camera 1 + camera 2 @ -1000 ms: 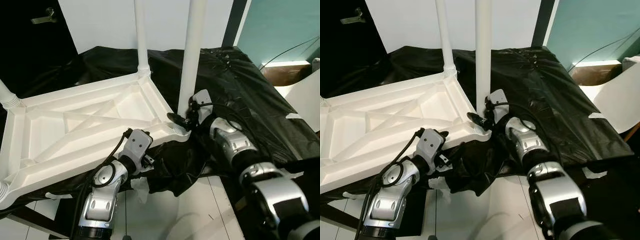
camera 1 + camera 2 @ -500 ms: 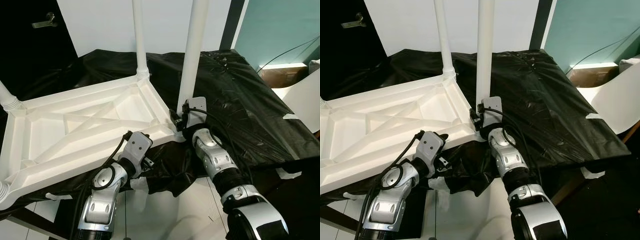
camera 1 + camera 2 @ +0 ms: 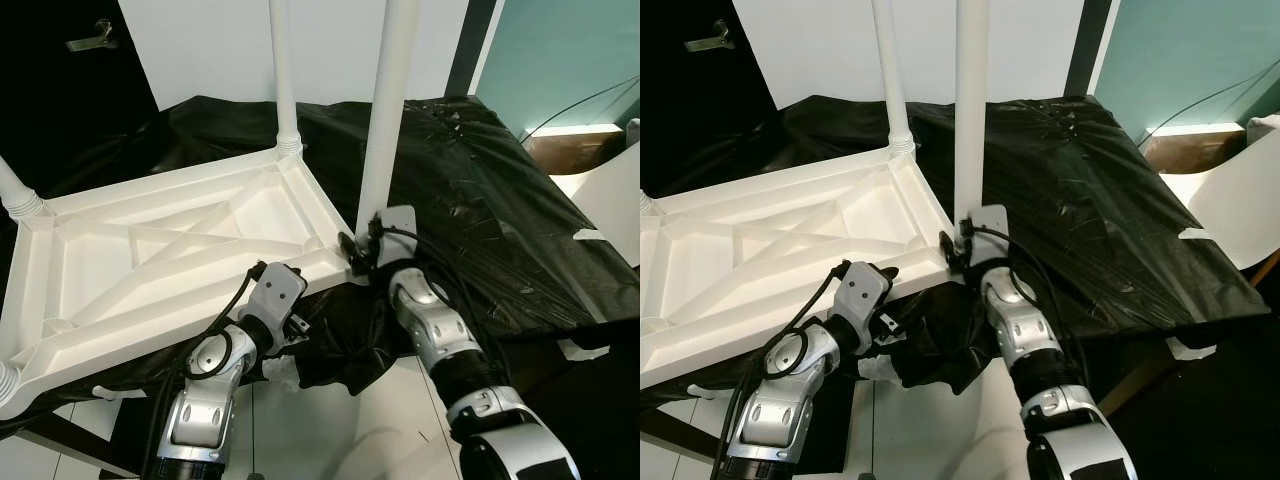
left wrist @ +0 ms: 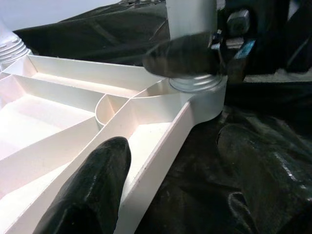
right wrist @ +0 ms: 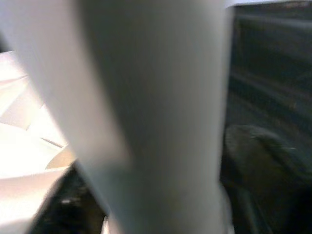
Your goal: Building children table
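The white children's table (image 3: 170, 250) lies upside down on a surface covered in black plastic, with its legs pointing up. My right gripper (image 3: 362, 243) is at the base of the near right leg (image 3: 385, 110), just above its threaded socket, shut on it. In the left wrist view one of its black fingers (image 4: 180, 56) wraps across that leg. The right wrist view has the leg (image 5: 151, 112) very close and blurred. My left gripper (image 3: 288, 288) is open around the near rim of the table; one finger (image 4: 92, 185) lies over the rim's inner side and the other is outside the rim, over the black plastic.
Another leg (image 3: 285, 100) stands at the far corner and one (image 3: 15, 195) at the left corner. Black plastic sheet (image 3: 480, 180) drapes over the support's front edge. White tile floor (image 3: 330, 430) lies below. A white board (image 3: 610, 190) and a brown box (image 3: 560, 150) are at right.
My right forearm has swung in from the right and now rises from below toward the leg; its gripper stays at the leg's base. The left arm and table hold still.
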Controlling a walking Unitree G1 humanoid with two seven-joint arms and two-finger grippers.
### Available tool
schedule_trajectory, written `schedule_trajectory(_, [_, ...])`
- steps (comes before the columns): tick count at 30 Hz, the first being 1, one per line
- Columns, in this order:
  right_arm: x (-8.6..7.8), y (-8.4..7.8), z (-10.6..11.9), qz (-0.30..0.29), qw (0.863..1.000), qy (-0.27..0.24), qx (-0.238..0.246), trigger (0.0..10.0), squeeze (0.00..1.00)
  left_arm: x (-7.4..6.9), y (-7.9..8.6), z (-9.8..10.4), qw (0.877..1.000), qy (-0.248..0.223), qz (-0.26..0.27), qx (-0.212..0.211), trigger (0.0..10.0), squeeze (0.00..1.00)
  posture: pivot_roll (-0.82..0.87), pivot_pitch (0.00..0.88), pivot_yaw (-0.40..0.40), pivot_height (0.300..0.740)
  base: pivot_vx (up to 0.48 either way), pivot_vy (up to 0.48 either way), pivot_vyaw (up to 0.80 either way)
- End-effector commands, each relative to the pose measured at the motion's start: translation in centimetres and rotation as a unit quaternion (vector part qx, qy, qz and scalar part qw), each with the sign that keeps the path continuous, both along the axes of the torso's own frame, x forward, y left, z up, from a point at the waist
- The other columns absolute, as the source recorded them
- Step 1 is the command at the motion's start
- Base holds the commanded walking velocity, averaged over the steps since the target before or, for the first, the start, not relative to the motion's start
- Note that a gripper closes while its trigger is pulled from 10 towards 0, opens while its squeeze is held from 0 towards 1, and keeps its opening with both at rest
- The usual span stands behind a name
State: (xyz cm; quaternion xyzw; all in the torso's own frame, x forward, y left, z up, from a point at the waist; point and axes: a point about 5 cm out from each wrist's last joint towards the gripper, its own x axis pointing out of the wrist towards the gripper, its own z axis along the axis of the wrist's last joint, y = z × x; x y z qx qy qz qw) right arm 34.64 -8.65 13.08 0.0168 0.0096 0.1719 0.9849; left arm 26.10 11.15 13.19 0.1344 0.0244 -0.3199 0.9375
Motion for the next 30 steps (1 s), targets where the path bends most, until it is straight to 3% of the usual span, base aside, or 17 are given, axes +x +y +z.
schedule_trajectory(1, [0.2, -0.4, 0.6, 0.031, 0.999, -0.016, 0.001, 10.0, 1.00, 0.4, 0.4, 0.1, 0.999, -0.012, 0.043, 0.004, 10.0, 0.00, 0.07, 0.000, -0.024, 0.740, 0.000, 0.000, 0.00])
schedule_trajectory(3, [0.2, -0.4, 0.6, 0.031, 0.999, -0.016, 0.001, 10.0, 1.00, 0.4, 0.4, 0.1, 0.999, -0.012, 0.043, 0.004, 10.0, 0.00, 0.07, 0.000, -0.024, 0.740, 0.000, 0.000, 0.00])
schedule_trajectory(7, [0.6, -1.5, 1.3, 0.088, 0.995, -0.035, -0.007, 10.0, 1.00, 0.5, 0.7, 0.2, 0.999, -0.014, 0.040, 0.009, 10.0, 0.00, 0.07, 0.000, -0.017, 0.740, 0.000, 0.000, 0.00])
schedule_trajectory(8, [0.8, -1.8, 1.5, 0.108, 0.993, -0.041, -0.018, 10.0, 0.09, 0.6, 0.8, 0.2, 0.999, -0.015, 0.039, 0.012, 10.0, 0.00, 0.07, 0.000, -0.017, 0.740, 0.000, 0.000, 0.00])
schedule_trajectory(9, [0.8, -1.8, 1.5, 0.108, 0.993, -0.041, -0.018, 10.0, 0.09, 0.6, 0.8, 0.2, 0.999, -0.015, 0.039, 0.012, 10.0, 0.00, 0.07, 0.000, -0.017, 0.740, 0.000, 0.000, 0.00])
schedule_trajectory(10, [1.1, -2.1, 1.5, 0.125, 0.991, -0.040, -0.034, 10.0, 0.00, 0.6, 0.9, 0.3, 0.999, -0.016, 0.036, 0.014, 10.0, 0.00, 0.07, 0.000, -0.015, 0.740, 0.000, 0.000, 0.00])
schedule_trajectory(15, [2.1, -2.4, 2.5, 0.204, 0.975, -0.046, -0.079, 10.0, 0.00, 0.8, 1.2, 0.4, 0.999, -0.019, 0.031, 0.026, 10.0, 0.00, 0.08, 0.000, -0.006, 0.740, 0.000, 0.000, 0.00])
schedule_trajectory(20, [2.2, -2.2, 2.8, 0.228, 0.969, -0.045, -0.079, 10.0, 0.00, 0.9, 1.3, 0.5, 0.999, -0.020, 0.030, 0.027, 10.0, 0.00, 0.08, 0.000, -0.004, 0.740, 0.000, 0.000, 0.00])
schedule_trajectory(21, [2.6, -1.7, 3.3, 0.280, 0.955, -0.034, -0.095, 4.2, 0.00, 0.9, 1.4, 0.7, 0.999, -0.019, 0.025, 0.028, 10.0, 0.00, 0.09, 0.000, -0.006, 0.740, 0.000, 0.000, 0.00])
schedule_trajectory(23, [2.7, -1.6, 3.4, 0.299, 0.948, -0.030, -0.107, 4.2, 0.00, 0.8, 1.4, 0.8, 0.999, -0.020, 0.021, 0.027, 10.0, 0.00, 0.09, 0.000, -0.006, 0.740, 0.000, 0.000, 0.00])
schedule_trajectory(24, [2.7, -1.5, 3.4, 0.310, 0.943, -0.027, -0.115, 0.0, 0.00, 0.8, 1.4, 0.8, 0.999, -0.020, 0.019, 0.027, 10.0, 0.00, 0.09, 0.000, -0.006, 0.740, 0.000, 0.000, 0.00])
schedule_trajectory(30, [2.8, -1.7, 2.9, 0.326, 0.937, -0.007, -0.127, 0.0, 0.00, 0.7, 1.1, 0.8, 1.000, -0.014, 0.024, 0.001, 10.0, 0.00, 0.10, 0.000, -0.014, 0.740, 0.000, 0.000, 0.00])
